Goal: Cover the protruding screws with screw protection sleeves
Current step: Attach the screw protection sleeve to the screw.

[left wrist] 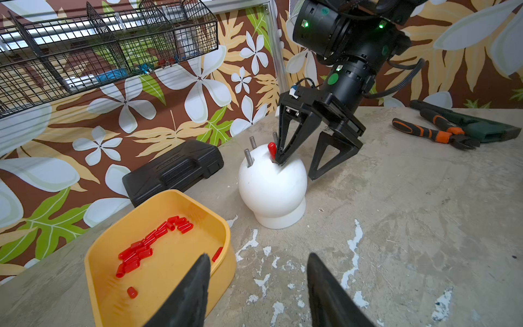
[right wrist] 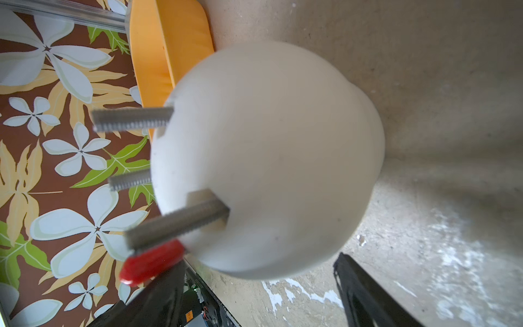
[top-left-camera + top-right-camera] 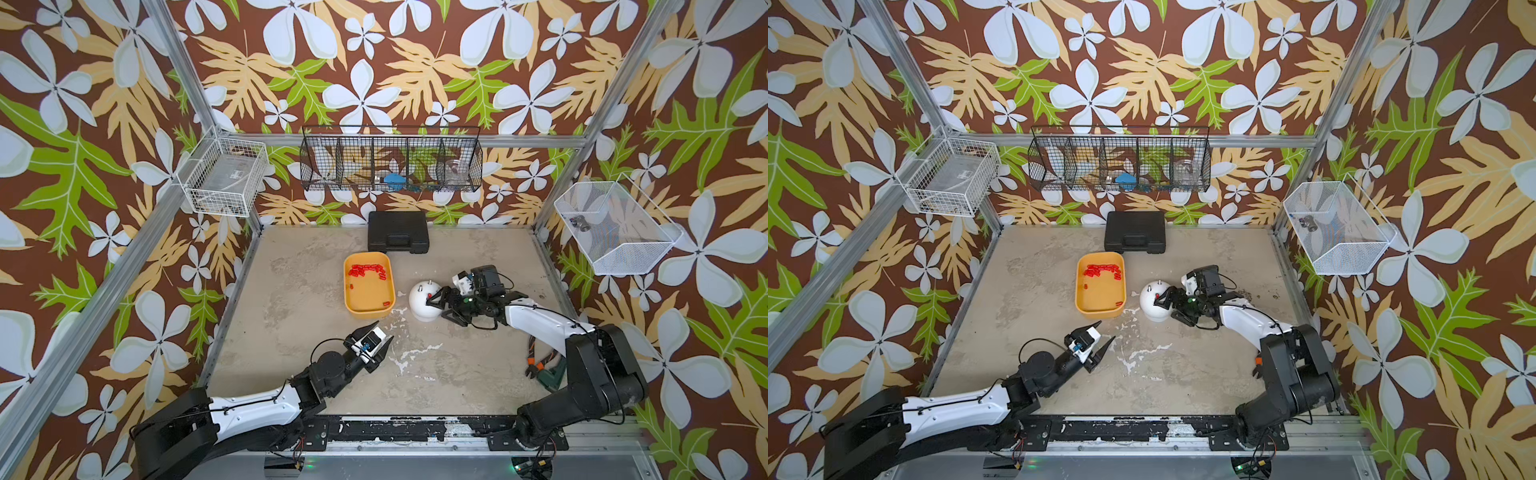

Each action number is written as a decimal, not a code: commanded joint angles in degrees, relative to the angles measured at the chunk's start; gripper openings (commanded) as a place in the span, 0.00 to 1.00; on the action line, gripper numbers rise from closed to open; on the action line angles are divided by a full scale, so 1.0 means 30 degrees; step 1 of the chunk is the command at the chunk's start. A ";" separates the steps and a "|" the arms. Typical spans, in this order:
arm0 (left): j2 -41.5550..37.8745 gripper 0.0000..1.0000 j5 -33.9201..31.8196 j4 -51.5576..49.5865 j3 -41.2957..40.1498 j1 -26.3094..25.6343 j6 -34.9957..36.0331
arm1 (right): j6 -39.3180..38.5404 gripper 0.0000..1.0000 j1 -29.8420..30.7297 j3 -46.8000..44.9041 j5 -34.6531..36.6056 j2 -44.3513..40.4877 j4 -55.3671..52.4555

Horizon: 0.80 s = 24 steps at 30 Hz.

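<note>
Hovering nearest you above the worn tabletop (image 1: 396,226), the left gripper (image 3: 379,333) is holding its jaws parted with nothing between them. Off to your right at about that depth, orange-handled pliers (image 1: 433,133) are lying beside a dark green tool (image 1: 486,131).

Farther in, you are looking at the yellow tray (image 1: 181,195). The loose screw protection sleeves (image 1: 141,252) are lying in it, most of them clustering toward its far end, with a few strays apart.

Just beside the tray, the white dome (image 1: 271,192) is standing on the tabletop and carrying the protruding screws (image 1: 249,158). Three are showing bare thread, and the fourth is wearing a red sleeve (image 1: 271,149).

The right gripper (image 1: 295,170) is reaching in at the dome with its jaws spread wide, gripping nothing. One fingertip (image 1: 280,160) is touching the dome just beside the capped screw, while the other is hanging off the dome's side.

Beyond these, a closed black tool case (image 3: 398,232) is lying at the back edge of the tabletop. Above it a black wire basket (image 3: 324,166) is hanging on the wall.
</note>
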 commanded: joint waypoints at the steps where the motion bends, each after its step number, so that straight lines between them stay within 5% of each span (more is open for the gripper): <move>1: 0.0006 0.56 0.0036 -0.0031 0.0192 0.0012 -0.0044 | -0.0060 0.86 0.0000 0.0312 0.0160 -0.0650 0.0379; 9: -0.0438 0.56 -0.0197 0.0658 -0.0296 0.0036 -0.0186 | 0.0324 0.86 -0.0175 0.0519 0.0967 -0.3652 -0.0217; 24: -0.0241 0.56 -0.0701 0.0344 -0.0071 0.0036 0.0050 | -0.0040 0.84 -0.0201 -0.0156 0.0143 -0.1806 0.1290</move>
